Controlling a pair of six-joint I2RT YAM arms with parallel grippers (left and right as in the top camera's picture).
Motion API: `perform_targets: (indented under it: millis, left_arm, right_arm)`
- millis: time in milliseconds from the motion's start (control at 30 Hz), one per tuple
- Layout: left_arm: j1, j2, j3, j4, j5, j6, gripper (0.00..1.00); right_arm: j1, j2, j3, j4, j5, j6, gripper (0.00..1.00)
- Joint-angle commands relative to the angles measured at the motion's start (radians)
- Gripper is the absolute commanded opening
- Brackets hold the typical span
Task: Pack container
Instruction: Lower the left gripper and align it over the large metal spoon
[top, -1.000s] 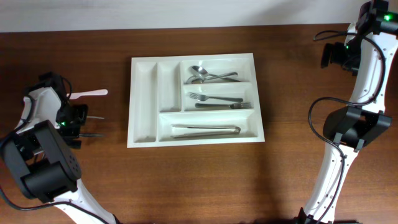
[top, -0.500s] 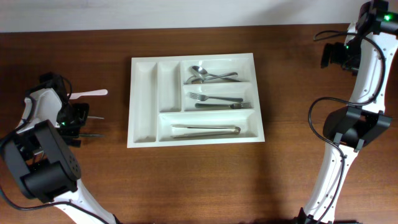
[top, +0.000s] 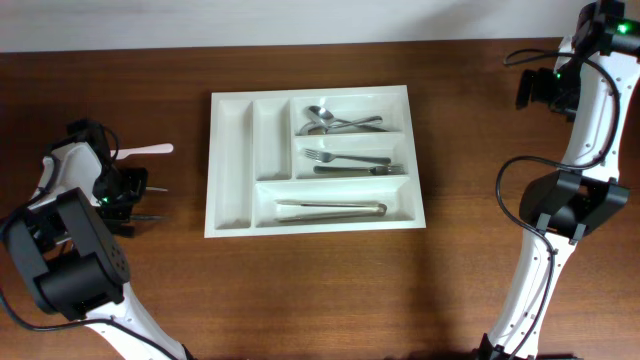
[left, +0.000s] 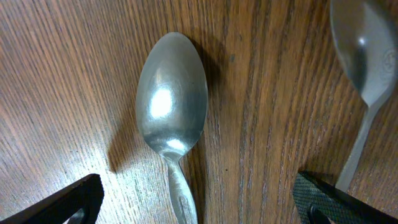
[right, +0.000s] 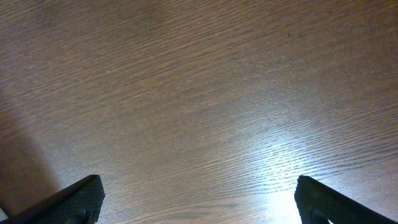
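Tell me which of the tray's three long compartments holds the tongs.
The tray's lowest compartment, the widest of the three, holds the tongs. The top one holds spoons, the middle one forks.

1. The overhead camera looks straight down from well above the table. It takes in the whole cutlery tray at the middle, the left arm at the left edge and the right arm at the right edge.
2. The left wrist camera faces down at the wood from very close. One spoon fills mid-frame and a second spoon sits in the top right corner. The left gripper shows only as black fingertips in the bottom corners.
3. The right wrist camera also faces down, close over bare wood. The right gripper likewise shows only as fingertips in the bottom corners.
4. The overhead view shares the patch by the table's left edge with the left wrist view, though the arm mostly hides it. With the right wrist view it shares wood near the far right corner.
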Motion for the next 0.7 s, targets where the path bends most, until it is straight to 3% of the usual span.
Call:
perform_targets:
  millis: [0, 667]
  left_arm:
    - [0.014, 0.031, -0.012, -0.023, -0.011, 0.013, 0.99]
    - [0.068, 0.031, -0.012, -0.075, -0.016, 0.029, 0.99]
  right_arm:
    - [-0.004, -0.023, -0.006, 0.003, -0.009, -0.007, 0.99]
    - [-0.004, -0.023, -0.006, 0.003, -0.009, -0.007, 0.99]
